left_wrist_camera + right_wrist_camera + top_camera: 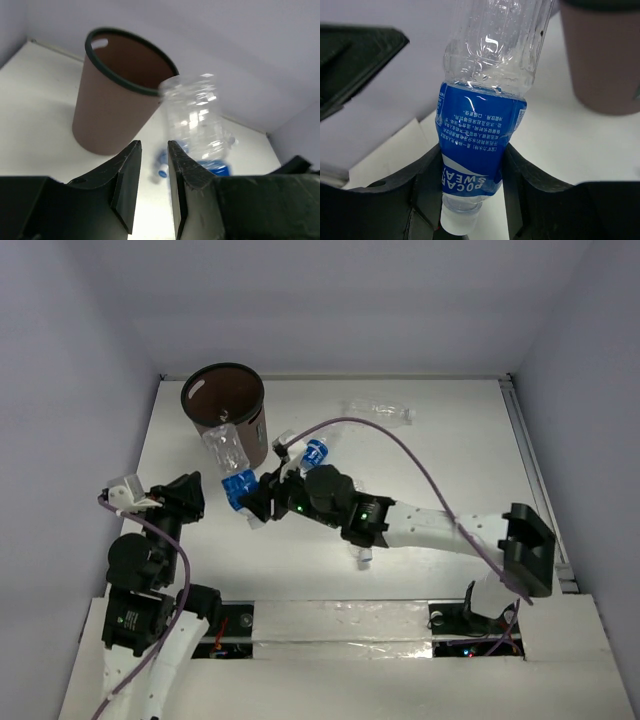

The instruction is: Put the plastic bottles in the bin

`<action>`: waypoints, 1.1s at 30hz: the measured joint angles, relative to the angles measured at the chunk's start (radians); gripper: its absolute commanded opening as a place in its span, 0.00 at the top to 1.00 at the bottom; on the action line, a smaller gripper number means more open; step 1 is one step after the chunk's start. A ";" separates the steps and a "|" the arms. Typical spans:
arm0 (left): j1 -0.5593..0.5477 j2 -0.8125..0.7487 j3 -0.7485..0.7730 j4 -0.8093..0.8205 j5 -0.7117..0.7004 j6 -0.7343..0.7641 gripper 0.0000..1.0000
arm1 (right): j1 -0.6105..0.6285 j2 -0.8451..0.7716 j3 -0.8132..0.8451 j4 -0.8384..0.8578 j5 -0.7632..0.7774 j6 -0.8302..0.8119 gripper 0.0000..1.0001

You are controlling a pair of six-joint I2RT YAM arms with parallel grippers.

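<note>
The right gripper [470, 167] is clamped on a bottle [226, 448] at its blue label, cap down. I judge that grip lets the clear base lead up into the bin [222, 405], upper left. The bottle is in the air just beside the bin's wall, not yet over the rim. The left gripper [152, 185], lower left, is nearly closed on nothing. A clear bottle [378, 412] lies beyond.
</note>
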 measured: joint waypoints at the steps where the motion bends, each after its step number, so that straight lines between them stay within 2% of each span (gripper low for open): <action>1: -0.001 -0.012 0.007 0.004 -0.014 0.004 0.75 | 0.000 -0.032 0.000 0.001 0.023 -0.021 0.64; 4: -0.002 -0.038 0.009 0.019 -0.035 0.010 0.75 | -0.002 -0.091 0.007 0.006 0.101 -0.095 0.64; 8: -0.002 -0.041 0.006 0.019 -0.035 0.010 0.75 | -0.032 -0.045 0.101 0.015 0.164 -0.192 0.64; 12: -0.002 -0.041 -0.001 0.018 -0.027 0.010 0.74 | -0.098 0.069 0.230 0.032 0.181 -0.256 0.65; 21: -0.011 -0.043 -0.008 0.017 -0.006 0.010 0.73 | -0.257 0.344 0.561 0.054 0.169 -0.280 0.65; 28: -0.019 -0.043 -0.013 0.015 -0.005 0.010 0.73 | -0.263 0.541 0.867 0.051 0.168 -0.311 0.64; 33: -0.020 -0.043 -0.013 0.015 -0.005 0.010 0.73 | -0.261 0.685 1.045 0.039 0.168 -0.328 0.58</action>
